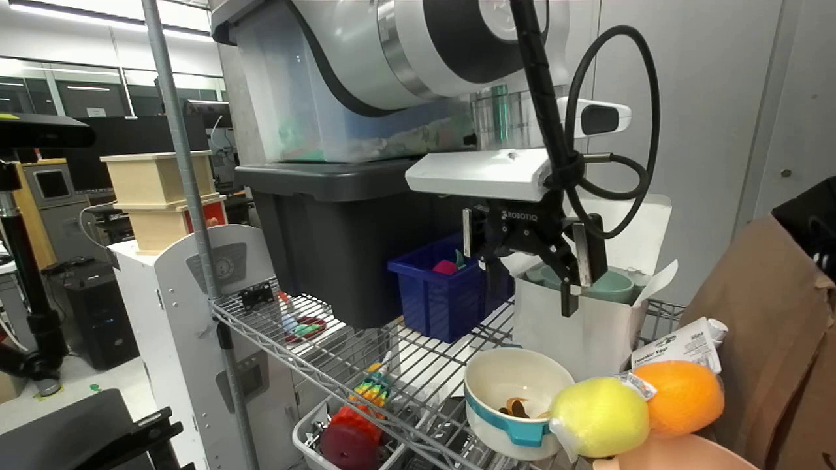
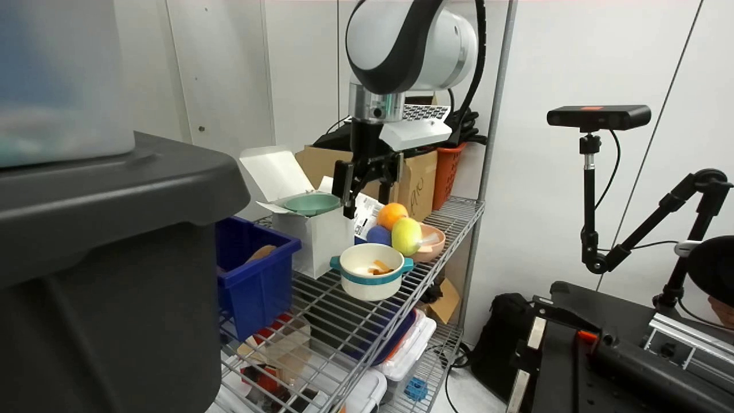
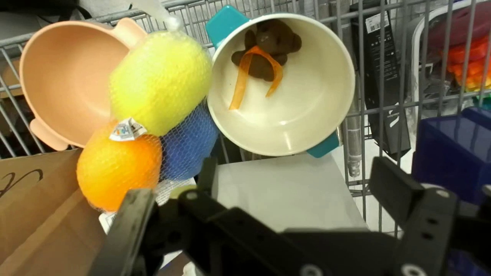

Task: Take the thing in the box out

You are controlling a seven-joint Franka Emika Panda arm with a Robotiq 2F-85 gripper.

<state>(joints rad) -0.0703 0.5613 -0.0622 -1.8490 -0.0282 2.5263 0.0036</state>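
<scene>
Teddy bear [image 3: 271,43], small and dark brown, lies in the cream pot [image 3: 310,103], close to the wall by a teal handle [image 3: 226,25]; an orange ribbon [image 3: 240,86] drapes over its neck and trails both ends over the pot's floor. Only the wrist view makes out the rounded head and stubby limbs; in both exterior views the rim leaves just scraps of brown and orange showing. Those exterior views show the white box [image 2: 330,241] with its flap lid [image 2: 278,172] raised and a pale green bowl [image 2: 312,202] inside, while the wrist view catches just a plain white face of it, just beside the pot. A blue ball [image 3: 188,143] beside the yellow fruit [image 3: 159,82] turns up in the wrist view and in an exterior view. The gripper [image 3: 301,182] hangs above the wire shelf [image 2: 461,215] near the box, its fingers spread wide apart
</scene>
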